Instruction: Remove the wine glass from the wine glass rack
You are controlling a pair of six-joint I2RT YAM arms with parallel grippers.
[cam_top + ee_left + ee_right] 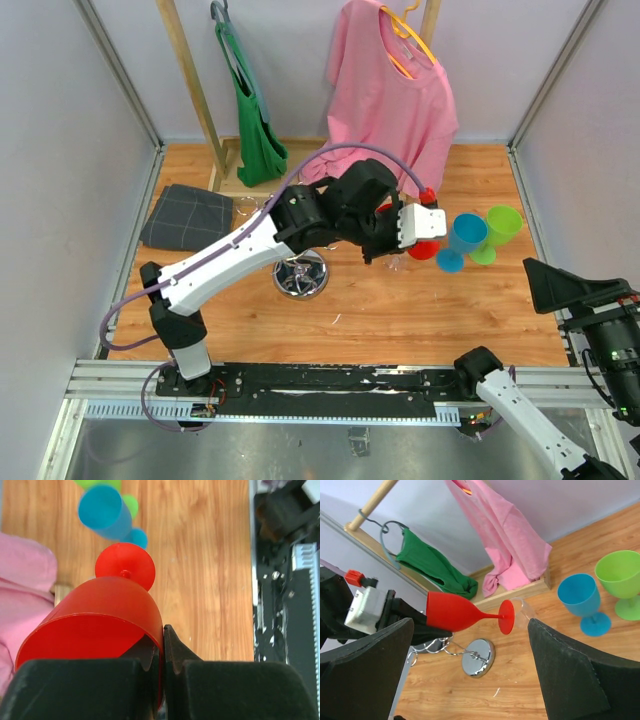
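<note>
No text, brand, number or sign can be read anywhere (the red plastic wine glass [455,612] and white wrist block [365,611] look plain)

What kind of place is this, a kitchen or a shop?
Probably a robot test booth: plain walls fence in a wooden table, two arms are bolted to a metal rail, and a pink shirt hangs nearby.

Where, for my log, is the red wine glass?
Top view, right of centre: the red wine glass hangs sideways in the left gripper, between rack and blue glass.
</note>
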